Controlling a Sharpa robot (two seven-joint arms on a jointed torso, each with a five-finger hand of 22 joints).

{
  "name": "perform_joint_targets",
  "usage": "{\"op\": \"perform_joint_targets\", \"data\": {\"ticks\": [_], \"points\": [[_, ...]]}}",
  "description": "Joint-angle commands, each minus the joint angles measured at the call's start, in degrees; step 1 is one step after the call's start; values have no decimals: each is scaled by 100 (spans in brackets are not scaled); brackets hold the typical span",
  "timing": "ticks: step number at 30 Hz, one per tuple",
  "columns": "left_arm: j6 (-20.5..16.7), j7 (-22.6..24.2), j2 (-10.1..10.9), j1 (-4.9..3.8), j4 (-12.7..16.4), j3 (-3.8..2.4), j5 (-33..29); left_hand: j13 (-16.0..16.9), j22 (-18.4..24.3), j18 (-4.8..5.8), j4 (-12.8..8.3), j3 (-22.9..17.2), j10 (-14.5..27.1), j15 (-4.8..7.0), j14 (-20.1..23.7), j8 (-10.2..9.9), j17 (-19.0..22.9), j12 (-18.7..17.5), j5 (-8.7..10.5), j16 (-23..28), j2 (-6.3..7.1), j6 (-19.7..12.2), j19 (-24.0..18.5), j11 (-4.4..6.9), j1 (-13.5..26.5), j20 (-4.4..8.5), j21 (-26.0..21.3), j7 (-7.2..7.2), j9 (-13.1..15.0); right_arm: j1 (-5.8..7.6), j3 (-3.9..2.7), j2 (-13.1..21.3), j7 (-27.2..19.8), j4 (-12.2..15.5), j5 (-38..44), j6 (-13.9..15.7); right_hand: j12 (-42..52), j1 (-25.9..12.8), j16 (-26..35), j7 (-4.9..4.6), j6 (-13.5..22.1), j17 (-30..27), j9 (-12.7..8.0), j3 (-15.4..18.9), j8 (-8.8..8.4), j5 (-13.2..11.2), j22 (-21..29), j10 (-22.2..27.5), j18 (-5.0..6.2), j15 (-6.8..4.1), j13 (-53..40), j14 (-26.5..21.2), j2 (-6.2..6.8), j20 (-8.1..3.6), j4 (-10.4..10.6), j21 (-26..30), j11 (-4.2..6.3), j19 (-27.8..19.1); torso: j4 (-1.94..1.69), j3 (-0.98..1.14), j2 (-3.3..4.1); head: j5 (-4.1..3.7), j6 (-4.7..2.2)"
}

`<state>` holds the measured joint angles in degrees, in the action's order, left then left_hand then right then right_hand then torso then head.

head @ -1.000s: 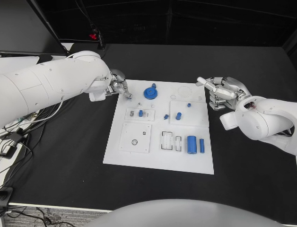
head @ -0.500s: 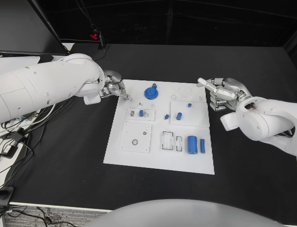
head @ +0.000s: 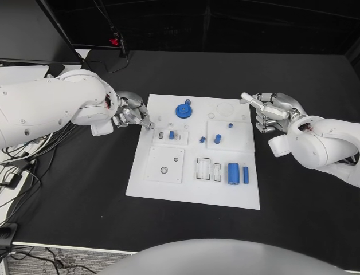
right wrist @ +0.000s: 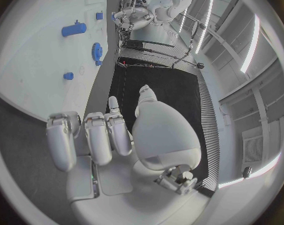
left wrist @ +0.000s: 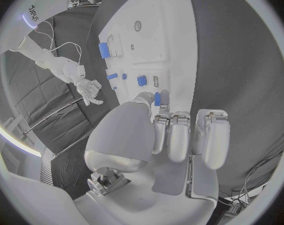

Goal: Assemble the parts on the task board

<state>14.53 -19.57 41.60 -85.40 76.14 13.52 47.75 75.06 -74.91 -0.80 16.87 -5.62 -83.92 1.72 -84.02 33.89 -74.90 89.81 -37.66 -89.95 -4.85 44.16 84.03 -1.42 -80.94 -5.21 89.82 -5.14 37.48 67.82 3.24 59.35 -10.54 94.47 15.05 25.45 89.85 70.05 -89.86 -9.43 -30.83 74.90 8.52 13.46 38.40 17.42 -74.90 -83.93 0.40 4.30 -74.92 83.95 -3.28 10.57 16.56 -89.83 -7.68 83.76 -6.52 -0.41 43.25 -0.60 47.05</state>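
Observation:
The white task board (head: 192,192) lies mid-table with a blue gear (head: 183,110), small blue pegs (head: 170,136) and a blue cylinder (head: 232,173) on it. My left hand (head: 131,115) hovers at the board's upper left edge with its fingers curled. In the left wrist view a small blue part (left wrist: 157,98) sits on the board (left wrist: 173,35) just beyond the fingertips, not held. My right hand (head: 267,112) hangs over the board's upper right edge, fingers curled in and holding nothing. The right wrist view shows the gear (right wrist: 96,51) and a blue peg (right wrist: 73,29).
Cables (head: 15,166) lie off the table's left side. A dark monitor (head: 19,28) stands at the back left. Bare black tabletop (head: 312,217) surrounds the board on all sides.
My left hand has drawn down and left, from beside the gear to the board's left edge. The right hand has stayed in place.

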Motion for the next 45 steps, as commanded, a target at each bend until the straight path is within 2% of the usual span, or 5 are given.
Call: {"op": "perform_joint_targets", "data": {"ticks": [1,8,18,45], "points": [[135,-306,29,-17,165,-3,-205,1494,-1509,80,-4,-36,-608,16,-598,35,-1510,19,-40,-5,-371,85,597,21,-304,23,18,56,1,6,-2,-5,-21,7,-6,-7,15,5,-14,-270,52,1510,-5,33,30,35,-1510,-607,-40,28,-1508,605,-71,24,4,-17,-28,624,5,-3,0,5,14],[246,-553,-64,-13,248,-2,-256,1494,-1509,80,-5,-62,-608,15,-598,27,-1510,19,-44,-5,-364,92,597,21,-290,22,18,56,-6,5,-2,-21,-19,5,-6,-15,15,5,-14,-270,52,1510,-5,33,30,35,-1510,-607,-40,28,-1508,605,-71,24,4,-17,-28,624,18,0,2,34,41],[401,-736,-233,3,163,-2,-266,1494,-1509,80,-8,-94,-608,14,-598,15,-1510,19,-48,-5,-354,95,597,20,-277,22,18,54,-15,5,-2,-25,-17,3,-6,-18,15,5,-14,-270,52,1510,-5,33,30,35,-1510,-607,-40,28,-1508,605,-71,24,4,-17,-28,624,19,-1,0,9,60],[580,-1019,-605,43,-293,-2,-266,1494,-1509,80,-12,-172,-608,8,-598,-13,-1510,19,-52,-5,-338,88,597,12,-254,20,18,44,-34,5,-1,-37,-17,5,-6,-26,15,7,-14,-270,54,1510,-8,35,35,42,-1510,-607,-40,29,-1508,605,-73,24,3,-17,-28,624,17,0,-1,-21,116]]}}
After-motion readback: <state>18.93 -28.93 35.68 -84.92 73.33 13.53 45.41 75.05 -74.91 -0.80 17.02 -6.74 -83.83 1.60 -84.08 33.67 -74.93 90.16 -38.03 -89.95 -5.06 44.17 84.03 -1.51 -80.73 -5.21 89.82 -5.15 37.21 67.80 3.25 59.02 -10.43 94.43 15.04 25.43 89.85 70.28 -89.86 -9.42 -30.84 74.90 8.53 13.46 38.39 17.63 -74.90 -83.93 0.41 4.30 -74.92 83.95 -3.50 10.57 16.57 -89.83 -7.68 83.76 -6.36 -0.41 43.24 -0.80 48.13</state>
